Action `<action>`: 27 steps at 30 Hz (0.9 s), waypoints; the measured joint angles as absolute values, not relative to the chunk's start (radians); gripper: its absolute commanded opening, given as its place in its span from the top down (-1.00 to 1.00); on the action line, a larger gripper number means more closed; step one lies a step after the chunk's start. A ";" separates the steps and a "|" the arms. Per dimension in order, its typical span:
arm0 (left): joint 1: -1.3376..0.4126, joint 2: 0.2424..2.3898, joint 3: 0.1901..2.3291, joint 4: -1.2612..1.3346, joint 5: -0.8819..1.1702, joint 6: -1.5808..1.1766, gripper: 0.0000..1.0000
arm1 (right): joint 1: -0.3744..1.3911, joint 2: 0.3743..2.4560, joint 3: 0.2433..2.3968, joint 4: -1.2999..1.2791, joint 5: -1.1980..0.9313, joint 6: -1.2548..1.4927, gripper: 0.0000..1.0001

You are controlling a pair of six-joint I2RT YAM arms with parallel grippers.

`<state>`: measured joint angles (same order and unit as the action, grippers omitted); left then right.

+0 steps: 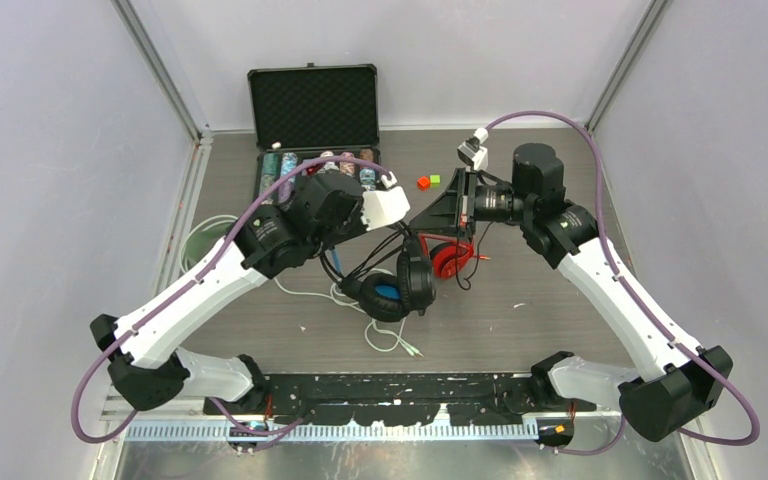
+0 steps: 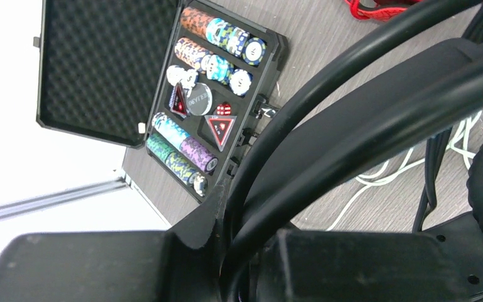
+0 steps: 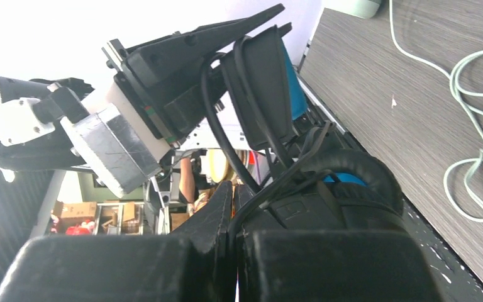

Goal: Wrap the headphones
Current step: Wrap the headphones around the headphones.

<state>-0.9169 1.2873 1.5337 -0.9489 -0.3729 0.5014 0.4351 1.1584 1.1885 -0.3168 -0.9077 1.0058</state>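
Clenching the black headphones' (image 1: 388,295) headband (image 2: 365,107) in the left gripper (image 2: 242,251), pinching the cable (image 3: 216,129) in the right gripper (image 3: 234,214); winding snugly around the band ahead, tensioning gently, avoiding snags.

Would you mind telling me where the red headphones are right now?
In the top view, the red headphones lie on the table just right of centre, immediately right of the black headphones, with the small red block beyond them.

Two cubes (image 1: 428,182) lie just right of the poker chip case (image 1: 312,110). One headset (image 1: 400,288) is in front of it, a second headset (image 1: 450,260) front-right.
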 measured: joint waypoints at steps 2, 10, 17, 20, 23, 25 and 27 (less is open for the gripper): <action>-0.918 1.301 1.549 -0.950 -0.392 0.489 1.00 | 0.435 1.158 1.188 -0.290 -0.912 1.036 0.78; -0.920 1.445 1.681 -1.131 -0.518 0.346 1.00 | 0.424 1.149 1.188 -0.170 -0.892 1.111 0.68; -0.908 1.543 1.746 -1.256 -0.547 0.153 1.00 | 0.495 1.148 1.188 -0.120 -0.839 1.129 0.80; -0.855 1.544 1.778 -1.282 -0.523 0.041 1.00 | 0.543 1.148 1.185 -0.120 -0.810 1.126 0.89; -0.773 1.544 1.821 -1.283 -0.495 -0.054 1.00 | 0.584 1.148 1.181 -0.121 -0.765 1.121 0.94; -0.731 1.536 1.839 -1.273 -0.474 -0.109 1.00 | 0.607 1.152 1.178 -0.121 -0.734 1.117 0.95; -0.712 1.526 1.840 -1.270 -0.457 -0.152 1.00 | 0.636 1.161 1.178 -0.120 -0.704 1.110 0.96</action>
<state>-0.7116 1.5257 1.8400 -1.2697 -0.4568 -0.1516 0.6361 1.1614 1.1782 -0.1200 -0.7040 1.1099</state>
